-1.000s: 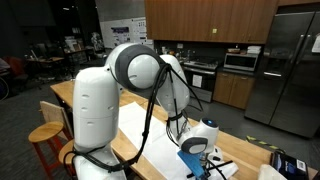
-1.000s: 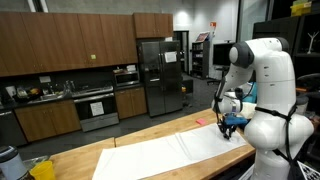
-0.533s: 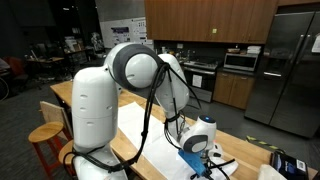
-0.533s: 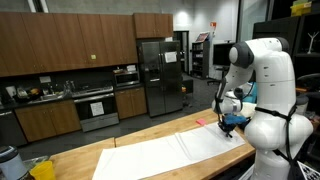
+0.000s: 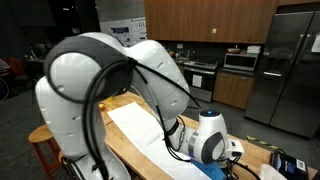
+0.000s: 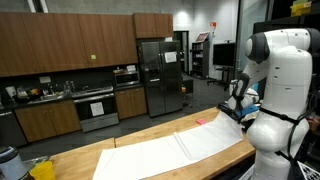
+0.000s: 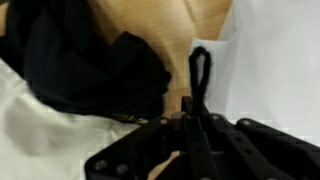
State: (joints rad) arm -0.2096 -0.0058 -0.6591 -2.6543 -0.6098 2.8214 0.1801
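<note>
Over the wooden table, my gripper hangs low with its two fingers pressed flat together into one narrow black strip. The wrist view does not show clearly what is between them, though a very thin thing seems caught there. A crumpled dark cloth lies just beside my fingertips, on the left of the wrist view, with a strip of bare wood between cloth and fingers. A white sheet spreads on the opposite side of the fingers, its edge close to them. More white shows behind the dark cloth, back toward my palm. In an exterior view my arm bends down over one end of the sheet. I judge the step in hand to be a grasp at the white sheet's edge, with the clenched fingers apparently holding something thin. The next move, in my judgement, calls for fingers opened to let go of what they hold.
</note>
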